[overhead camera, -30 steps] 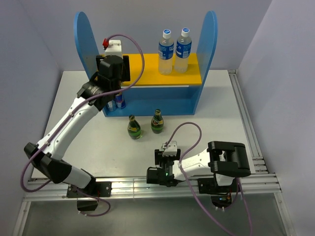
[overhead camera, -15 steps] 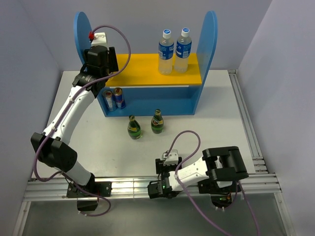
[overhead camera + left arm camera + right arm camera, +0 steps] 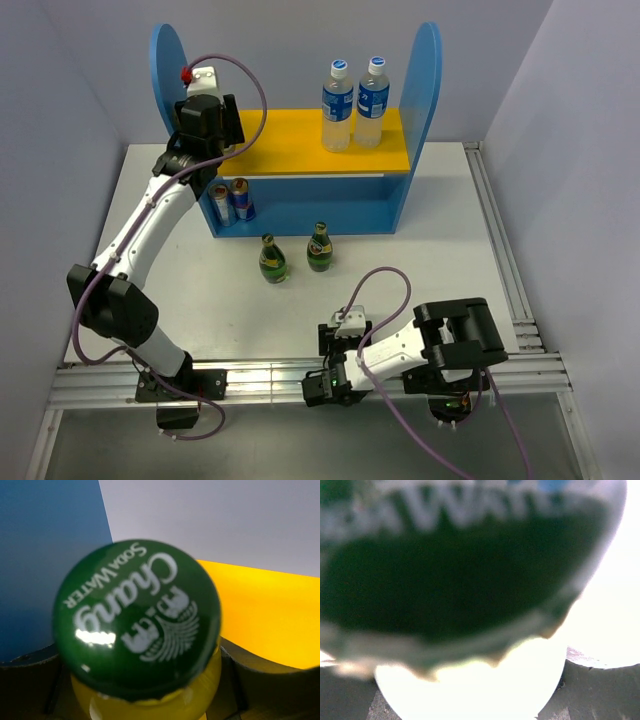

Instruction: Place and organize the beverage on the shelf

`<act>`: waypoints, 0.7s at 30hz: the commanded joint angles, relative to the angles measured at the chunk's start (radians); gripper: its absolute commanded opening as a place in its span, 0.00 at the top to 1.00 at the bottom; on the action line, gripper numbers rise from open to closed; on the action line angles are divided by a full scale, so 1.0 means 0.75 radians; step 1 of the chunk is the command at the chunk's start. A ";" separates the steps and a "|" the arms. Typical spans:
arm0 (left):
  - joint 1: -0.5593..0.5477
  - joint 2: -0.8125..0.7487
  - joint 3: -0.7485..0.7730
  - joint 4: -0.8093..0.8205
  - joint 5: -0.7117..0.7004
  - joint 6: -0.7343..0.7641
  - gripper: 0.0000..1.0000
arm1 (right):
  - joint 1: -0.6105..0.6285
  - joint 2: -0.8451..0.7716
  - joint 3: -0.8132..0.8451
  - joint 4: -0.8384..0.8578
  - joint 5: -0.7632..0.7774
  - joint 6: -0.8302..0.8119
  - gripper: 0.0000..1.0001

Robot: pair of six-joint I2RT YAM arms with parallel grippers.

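Start at ten o'clock on the table. Your left gripper (image 3: pixel 147 692) is clenched on a soda-water bottle (image 3: pixel 137 625) with a green cap, right beside the shelf's (image 3: pixel 428 80) left side panel (image 3: pixel 168 60), at the left end of the yellow upper board (image 3: pixel 290 140). You cannot tell whether its base touches the board. If you lower it this close to the panel, the base may catch the panel or the board's edge and tilt. If you let go before it is seated, expect it to topple and roll off.

Moving right, the pair of dark green bottles (image 3: pixel 272 260) stands on the table at its centre, in front of the shelf. It sits at about eleven o'clock from your right gripper (image 3: pixel 470 697), so a low carry toward the shelf could knock it over.

At six o'clock, low by the near rail (image 3: pixel 250 375), that right gripper looks clamped on a blurred bottle (image 3: pixel 465 570) with a dark green cap. A hasty lift may clip the rail.

Count:
- One shelf.
- Two drink cans (image 3: pixel 231 203) in the lower tier, at its left end.
- Two blue-labelled plastic bottles (image 3: pixel 355 105) on the board at one o'clock.
- Two green bottles on the table.
- One bottle in each gripper.
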 commanded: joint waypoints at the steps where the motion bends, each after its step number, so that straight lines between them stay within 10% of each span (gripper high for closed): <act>1: 0.005 -0.029 0.005 0.153 -0.029 -0.040 0.37 | 0.020 -0.044 0.035 -0.136 0.147 0.149 1.00; 3: 0.005 -0.035 -0.003 0.145 -0.027 -0.044 0.29 | 0.036 -0.042 0.053 -0.177 0.151 0.176 1.00; 4: 0.005 -0.045 -0.009 0.145 -0.031 -0.046 0.07 | 0.040 -0.044 0.061 -0.214 0.153 0.201 1.00; 7: 0.003 -0.084 -0.040 0.159 -0.031 -0.046 0.01 | 0.061 -0.062 0.076 -0.271 0.159 0.236 1.00; 21: -0.048 -0.237 -0.042 -0.021 -0.041 -0.066 0.01 | 0.171 -0.068 0.335 -0.838 0.231 0.546 1.00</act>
